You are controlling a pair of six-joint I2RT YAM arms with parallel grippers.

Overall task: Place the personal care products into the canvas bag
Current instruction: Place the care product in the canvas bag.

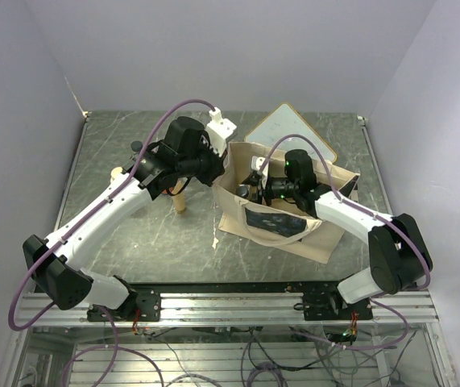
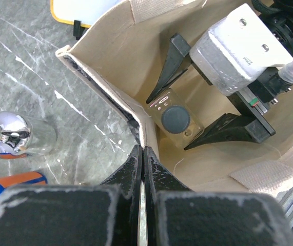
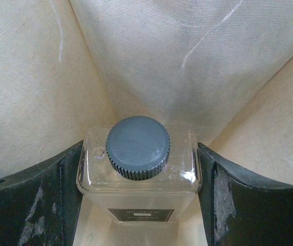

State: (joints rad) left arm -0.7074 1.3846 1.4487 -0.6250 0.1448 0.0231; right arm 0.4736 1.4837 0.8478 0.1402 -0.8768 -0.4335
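The canvas bag (image 1: pixel 317 242) stands open on the grey marbled table (image 1: pixel 157 242), right of centre, with its dark printed panel facing the arms' bases. The left gripper (image 1: pixel 218 172) comes in from the left and is pinched tight on the bag's left rim. In the left wrist view the fabric edge runs straight in between its closed black fingers (image 2: pixel 128 171).

The right gripper (image 1: pixel 259 190) is down inside the bag's mouth. Between its widely spread fingers (image 3: pixel 43 200) is a clear bottle (image 3: pixel 138 164) with a dark grey ribbed cap, upright, with cream fabric walls close all round. Both sides of the bottle appear to touch the fingers, so it looks gripped, though the contact lines are hard to make out. From the left wrist the same bottle shows from above, low in the bag and framed by the two fingers.

Other products are outside the bag, on the table to its left. A silver-capped bottle (image 2: pixel 13 137) of clear plastic lies there. Near it, an orange bottle (image 2: pixel 20 179) with a blue cap is cut off by the edge of the view. In the overhead view a tan cylinder (image 1: pixel 180 202) stands near the left arm. A white board (image 1: pixel 290 133) with a wood-coloured frame lies behind the bag.
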